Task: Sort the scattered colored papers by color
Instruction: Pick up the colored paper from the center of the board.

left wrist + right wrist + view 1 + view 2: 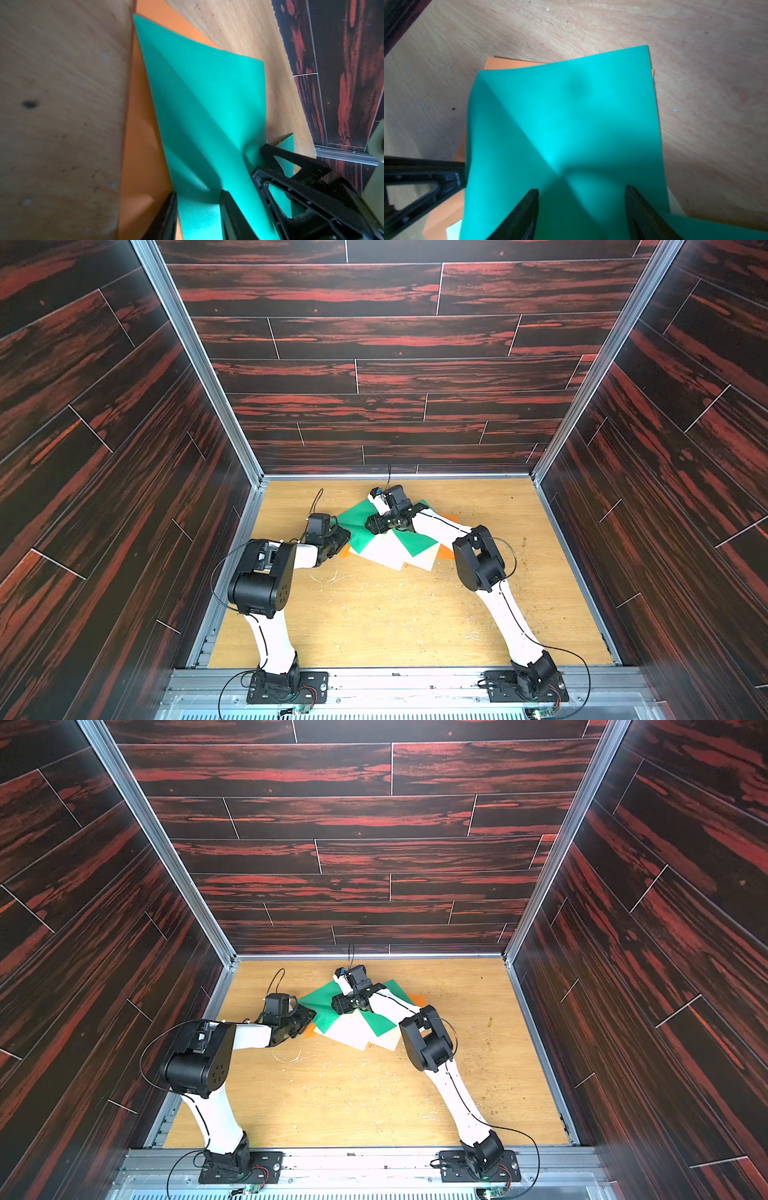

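Observation:
The colored papers lie in one overlapping heap at the back middle of the table. A creased green sheet [356, 519] [322, 1002] is on top at its left, over orange paper [141, 145] [500, 63]. White sheets [374, 551] and another green sheet [415, 541] lie nearer the front. My left gripper [198, 192] [343, 537] is at the green sheet's left edge, jaws apart, with the sheet running through the gap. My right gripper [581, 188] [372, 526] stands open with both fingertips down on the same sheet near its crease.
The wooden table [395, 614] is scratched and boxed in by dark walls on three sides, with the back wall [395, 456] close behind the heap. More orange paper [446, 552] pokes out at the heap's right, beside my right arm [478, 560].

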Robot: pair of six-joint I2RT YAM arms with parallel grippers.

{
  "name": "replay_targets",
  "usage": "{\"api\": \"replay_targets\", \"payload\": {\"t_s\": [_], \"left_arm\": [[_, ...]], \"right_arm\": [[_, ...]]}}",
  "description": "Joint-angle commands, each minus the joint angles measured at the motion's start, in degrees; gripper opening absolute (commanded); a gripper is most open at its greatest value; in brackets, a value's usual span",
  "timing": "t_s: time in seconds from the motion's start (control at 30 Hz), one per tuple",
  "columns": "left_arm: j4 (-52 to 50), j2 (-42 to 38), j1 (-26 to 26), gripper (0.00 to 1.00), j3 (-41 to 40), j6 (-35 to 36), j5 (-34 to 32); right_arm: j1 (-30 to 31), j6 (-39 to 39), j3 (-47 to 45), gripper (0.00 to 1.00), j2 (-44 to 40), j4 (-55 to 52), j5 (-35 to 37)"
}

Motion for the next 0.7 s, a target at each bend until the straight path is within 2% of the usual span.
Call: {"api": "replay_targets", "payload": {"t_s": [0.0,0.17,0.67], "left_arm": [[4.19,2.25,-0.28,0.4,-0.89,-1.24,0.07],[11.25,3.9,-0.29,0.42,-0.84,-2.93,-0.82],[17.17,2.68,-0.27,0.46,-2.24,-2.02,-2.56]], "right_arm": [[0.18,-0.13,-0.35,0.7,3.97,-4.88,-1.37],[0.18,-0.47,-0.22,0.7,4.25,-5.13,-1.26],[0.1,-1.14,0.87,0.69,5.1,-6.24,-1.21]]}}
